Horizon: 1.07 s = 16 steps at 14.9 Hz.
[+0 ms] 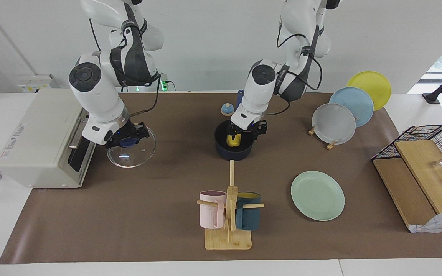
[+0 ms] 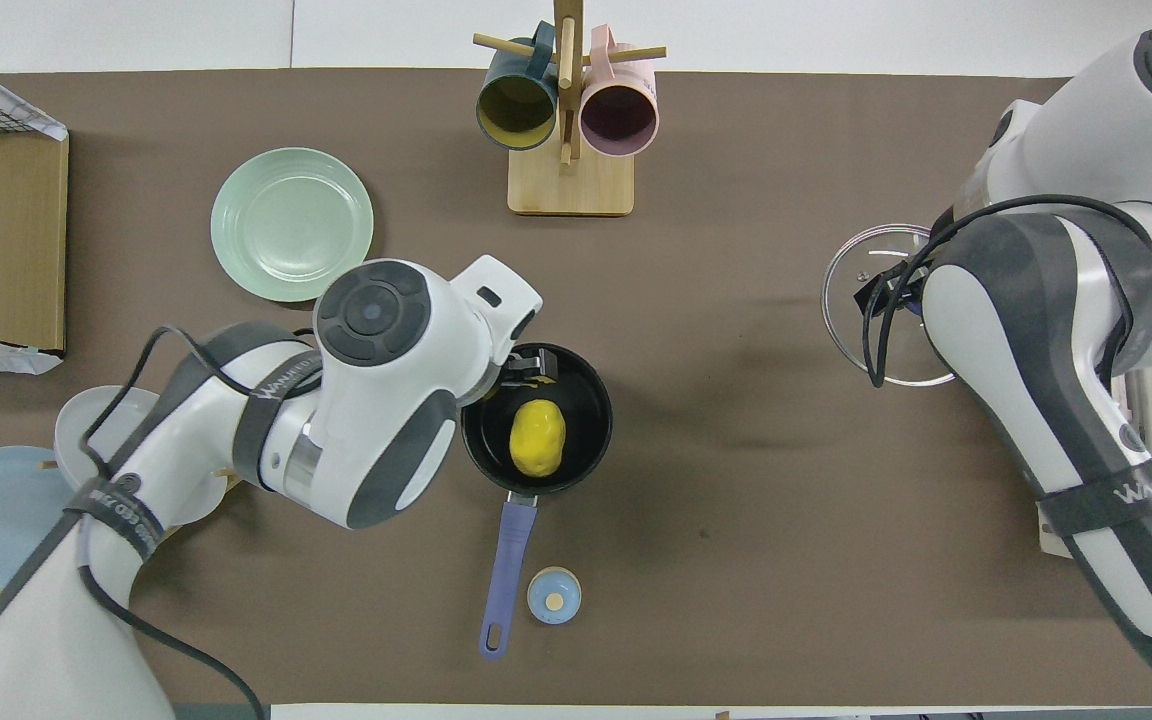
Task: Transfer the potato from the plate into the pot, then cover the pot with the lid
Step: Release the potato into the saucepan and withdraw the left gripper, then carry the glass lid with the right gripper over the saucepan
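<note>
The yellow potato lies inside the dark navy pot, whose blue handle points toward the robots. My left gripper hangs open just over the pot's rim, toward the left arm's end, holding nothing. The mint-green plate lies bare, farther from the robots than the pot. My right gripper is shut on the blue knob of the clear glass lid. It holds the lid tilted in the air beside the oven.
A white toaster oven stands at the right arm's end. A wooden mug rack with two mugs stands farther out than the pot. A small blue bell sits beside the pot's handle. Upright plates and a wire basket are at the left arm's end.
</note>
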Each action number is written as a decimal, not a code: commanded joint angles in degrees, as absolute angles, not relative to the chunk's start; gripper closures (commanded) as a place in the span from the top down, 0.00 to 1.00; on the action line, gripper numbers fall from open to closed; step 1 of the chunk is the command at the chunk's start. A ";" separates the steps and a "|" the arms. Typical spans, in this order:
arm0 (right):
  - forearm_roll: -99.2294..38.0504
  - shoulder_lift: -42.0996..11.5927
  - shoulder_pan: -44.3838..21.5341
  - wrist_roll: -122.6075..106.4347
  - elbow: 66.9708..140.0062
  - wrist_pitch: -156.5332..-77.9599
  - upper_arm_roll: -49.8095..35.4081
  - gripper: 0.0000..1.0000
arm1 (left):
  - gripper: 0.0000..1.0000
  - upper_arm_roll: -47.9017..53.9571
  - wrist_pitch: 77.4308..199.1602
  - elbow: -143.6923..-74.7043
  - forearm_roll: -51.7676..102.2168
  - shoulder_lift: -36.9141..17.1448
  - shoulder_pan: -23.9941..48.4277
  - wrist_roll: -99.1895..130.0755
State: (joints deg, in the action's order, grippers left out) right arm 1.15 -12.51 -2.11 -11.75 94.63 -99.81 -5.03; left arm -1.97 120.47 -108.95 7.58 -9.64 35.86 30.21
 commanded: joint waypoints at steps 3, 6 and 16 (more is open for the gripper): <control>0.79 -12.04 -1.67 -4.24 94.22 -98.88 -10.18 0.00 | 1.00 -2.20 106.38 -100.48 9.06 -2.91 22.53 20.17; 1.05 -12.22 -2.71 3.31 94.48 -101.59 -15.54 0.00 | 1.00 -2.46 101.26 -97.65 8.35 -1.32 13.47 8.82; 2.02 -13.44 -23.90 28.73 95.79 -110.64 -15.91 0.00 | 1.00 -2.46 93.17 -98.09 3.78 3.43 4.48 -6.07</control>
State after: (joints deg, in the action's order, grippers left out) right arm 1.25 -12.79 -23.00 27.01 94.81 -108.35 -15.97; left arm -3.16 94.98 -97.80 5.21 2.02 5.01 -5.27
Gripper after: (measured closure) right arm 0.564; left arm 0.000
